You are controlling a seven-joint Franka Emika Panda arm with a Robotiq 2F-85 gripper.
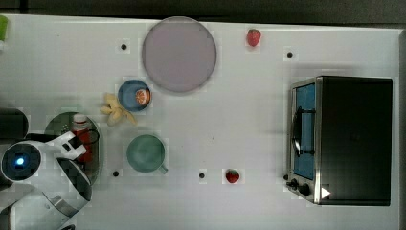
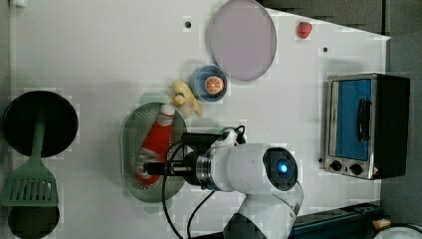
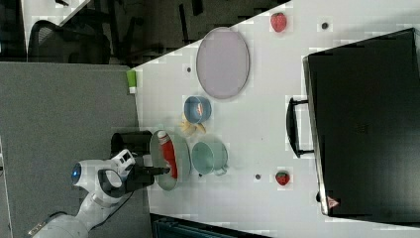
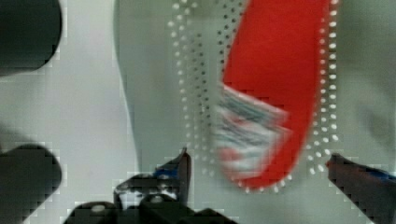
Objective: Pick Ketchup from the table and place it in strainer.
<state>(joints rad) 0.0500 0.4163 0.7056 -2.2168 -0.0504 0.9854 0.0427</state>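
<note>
The Ketchup (image 2: 157,137), a red squeeze bottle with a white cap, lies lengthwise inside the pale green strainer (image 2: 130,130). The top view shows the Ketchup (image 1: 84,136) in the strainer (image 1: 56,122) at the top view's left, partly under my hand. My gripper (image 2: 148,169) hovers at the bottle's bottom end. In the wrist view the Ketchup (image 4: 275,60) rests on the perforated strainer (image 4: 154,70) floor. My gripper (image 4: 258,158) is open, its fingertips (image 4: 183,163) spread wide and clear of the bottle. The right view shows the Ketchup (image 3: 168,153) in the strainer (image 3: 182,159).
A green cup (image 1: 146,152) stands just beside the strainer. A banana (image 1: 115,112), a blue bowl with an orange (image 1: 134,95) and a lilac plate (image 1: 178,53) lie beyond. Two strawberries (image 1: 253,37) (image 1: 232,176), a toaster oven (image 1: 344,139), a black pan (image 2: 40,122) and a green spatula (image 2: 30,184) stand around.
</note>
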